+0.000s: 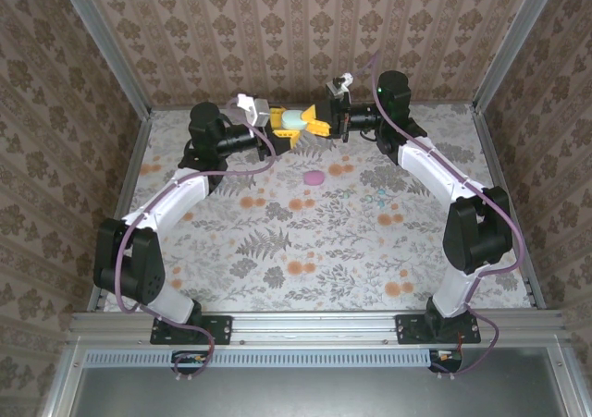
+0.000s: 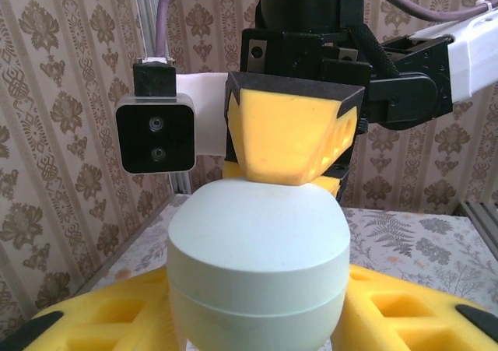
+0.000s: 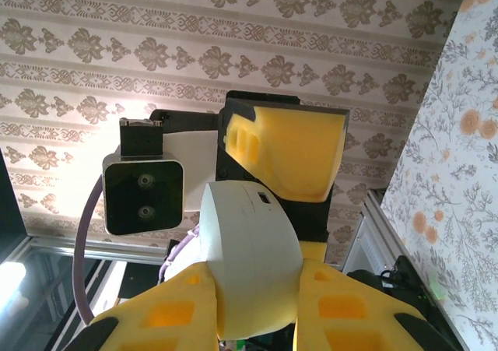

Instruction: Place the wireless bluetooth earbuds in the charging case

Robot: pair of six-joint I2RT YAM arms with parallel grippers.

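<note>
A mint charging case (image 1: 293, 118) hangs in the air over the back of the table, held by my right gripper. My left gripper (image 1: 280, 127) is part open around it; in the left wrist view the case (image 2: 257, 265) sits between my yellow fingers (image 2: 405, 304), its lid closed along a visible seam. My right gripper (image 1: 318, 121) is shut on it, and the right wrist view shows the case (image 3: 249, 265) pinched between its pads (image 3: 342, 308). A tiny teal bud (image 1: 377, 196) that looks like an earbud lies on the table right of centre.
A pink oval case (image 1: 314, 177) lies on the floral tablecloth (image 1: 305, 241) in front of the grippers. Patterned walls with metal posts close in the table on three sides. Each wrist view shows the other arm's camera (image 2: 154, 137) close by.
</note>
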